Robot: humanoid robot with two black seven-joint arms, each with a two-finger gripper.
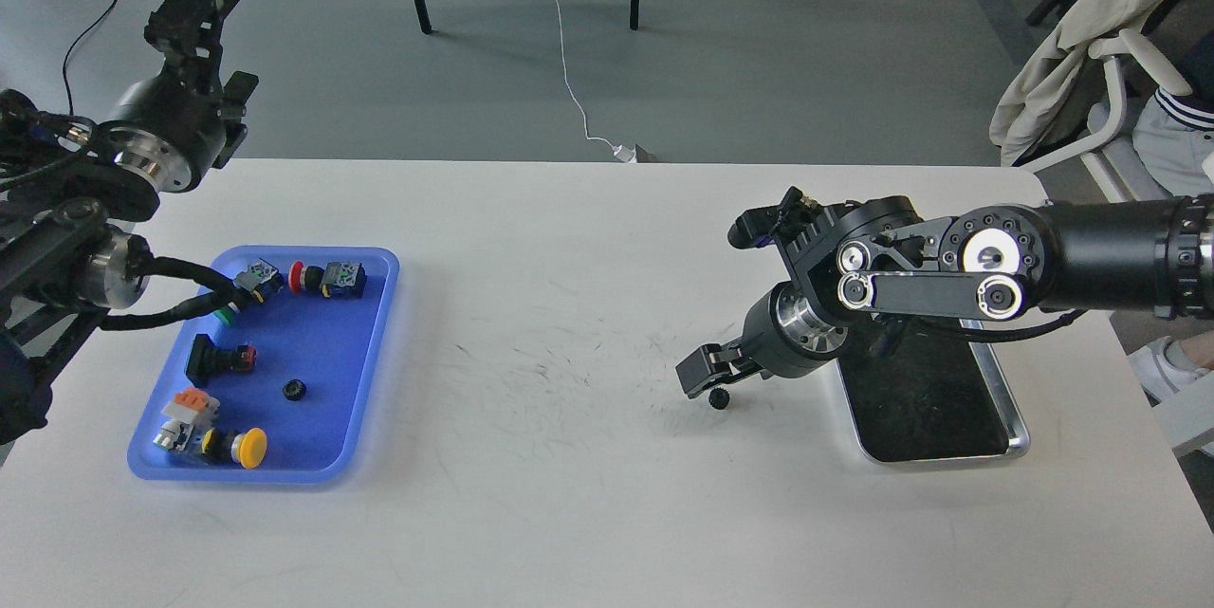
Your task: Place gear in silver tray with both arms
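A small black gear [719,398] lies on the white table, left of the silver tray [948,457]. My right arm reaches in from the right across the tray's far part and hides much of it. My right gripper [709,378] is low over the table, right at the gear, and its fingers are wide open with nothing held. My left gripper [190,9] is raised at the far left, beyond the table's back edge, and its fingers cannot be told apart. A second black gear [293,390] lies in the blue tray.
The blue plastic tray [322,342] at the left holds several push-buttons and switches, among them a yellow one [249,448] and a red one [297,277]. A chair with a cloth [1062,96] and a seated person stand at the right edge.
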